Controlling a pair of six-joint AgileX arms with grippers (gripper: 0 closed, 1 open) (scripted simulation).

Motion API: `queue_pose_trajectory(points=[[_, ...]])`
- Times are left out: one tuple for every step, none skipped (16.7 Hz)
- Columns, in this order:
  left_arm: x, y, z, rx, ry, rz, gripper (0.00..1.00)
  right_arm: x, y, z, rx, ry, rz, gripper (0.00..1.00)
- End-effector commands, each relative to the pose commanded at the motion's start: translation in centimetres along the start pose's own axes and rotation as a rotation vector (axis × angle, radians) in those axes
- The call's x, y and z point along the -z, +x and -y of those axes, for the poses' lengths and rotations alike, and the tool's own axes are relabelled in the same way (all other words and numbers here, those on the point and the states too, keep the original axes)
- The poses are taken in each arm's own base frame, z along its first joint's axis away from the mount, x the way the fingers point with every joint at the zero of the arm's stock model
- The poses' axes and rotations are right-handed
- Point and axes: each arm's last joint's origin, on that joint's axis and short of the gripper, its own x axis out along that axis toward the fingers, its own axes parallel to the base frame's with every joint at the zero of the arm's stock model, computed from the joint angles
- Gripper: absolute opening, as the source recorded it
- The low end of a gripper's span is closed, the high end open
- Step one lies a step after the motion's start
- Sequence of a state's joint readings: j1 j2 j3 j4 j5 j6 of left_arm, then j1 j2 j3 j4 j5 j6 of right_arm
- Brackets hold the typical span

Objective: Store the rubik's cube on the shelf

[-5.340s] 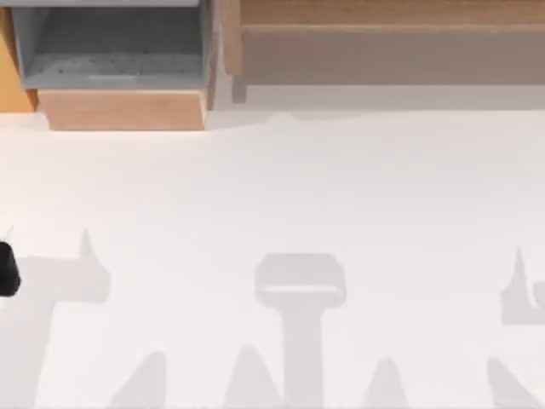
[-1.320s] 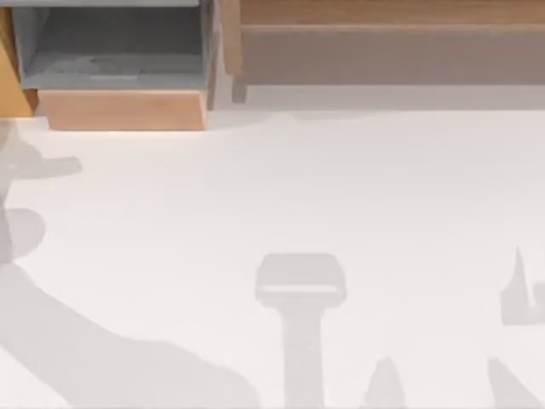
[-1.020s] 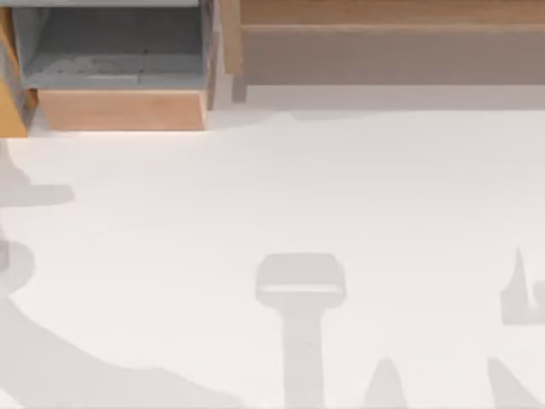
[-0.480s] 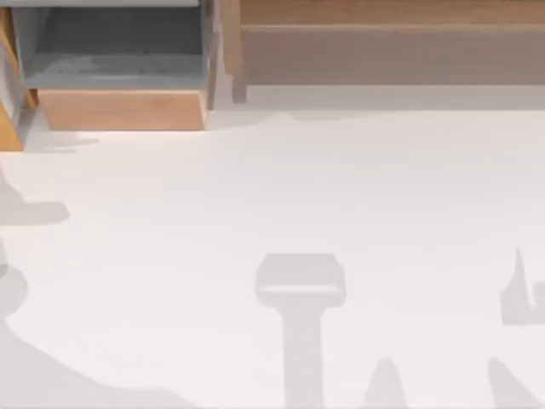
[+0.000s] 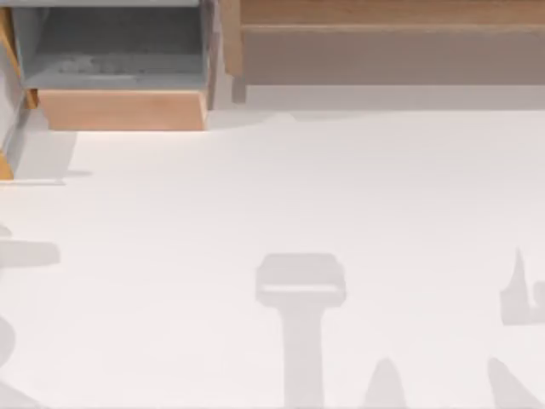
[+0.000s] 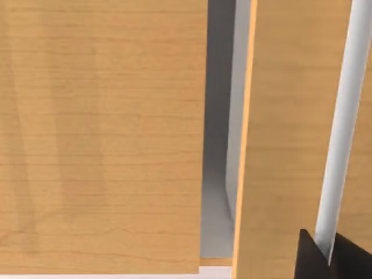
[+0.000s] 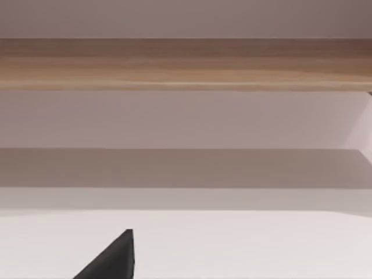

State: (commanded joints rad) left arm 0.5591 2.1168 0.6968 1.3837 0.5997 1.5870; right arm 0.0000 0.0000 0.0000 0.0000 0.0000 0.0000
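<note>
Tan and light-brown wood marks the shelf [image 5: 383, 51], a long ledge with a plain front board along the far edge of the surface [image 5: 341, 187], on the top view's right. Where the rubik's cube lies cannot be told, nor how it sits relative to either arm's fingers.

Just left of the shelf stands a wooden box [image 5: 119, 51] lined in grey, its open compartment facing the camera above. The left wrist view looks at this box from very close, with broad wood panels and a narrow grey gap between them. A dark tip of the left gripper [image 6: 325, 258] shows against one panel beside a pale strip. How far this gripper is open, and whether it has hold of anything, cannot be told.

The right wrist view faces the shelf [image 7: 186, 64] from farther back across the white surface. One dark tip of the right gripper [image 7: 113, 258] juts in low in that view, well short of the shelf. Its opening cannot be told either.

Soft grey shadows [image 5: 298, 290] lie across the near part of the surface.
</note>
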Motion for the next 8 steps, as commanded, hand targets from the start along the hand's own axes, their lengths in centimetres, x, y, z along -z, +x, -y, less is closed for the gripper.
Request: queue_pose_trajectory(points=[[0.0,0.0,0.0,0.000,0.000,0.000,0.00,0.0,0.0,0.0,0.000,0.000,0.000,1.00],[0.0,0.0,0.0,0.000,0.000,0.000,0.00,0.0,0.0,0.0,0.000,0.000,0.000,1.00],[-0.1,0.2,0.0,0.000,0.001,0.003,0.00,0.0,0.0,0.0,0.000,0.000,0.000,1.00],[0.0,0.1,0.0,-0.002,0.004,0.003,0.00,0.0,0.0,0.0,0.000,0.000,0.000,1.00],[0.1,-0.4,-0.2,-0.009,0.009,0.003,0.00,0.0,0.0,0.0,0.000,0.000,0.000,1.00],[0.2,-1.2,-0.2,-0.013,0.012,0.003,0.00,0.0,0.0,0.0,0.000,0.000,0.000,1.00],[0.3,-2.0,-0.1,-0.013,0.013,0.002,0.00,0.0,0.0,0.0,0.000,0.000,0.000,1.00],[0.2,-2.9,0.1,-0.003,0.005,0.001,0.00,0.0,0.0,0.0,0.000,0.000,0.000,1.00]])
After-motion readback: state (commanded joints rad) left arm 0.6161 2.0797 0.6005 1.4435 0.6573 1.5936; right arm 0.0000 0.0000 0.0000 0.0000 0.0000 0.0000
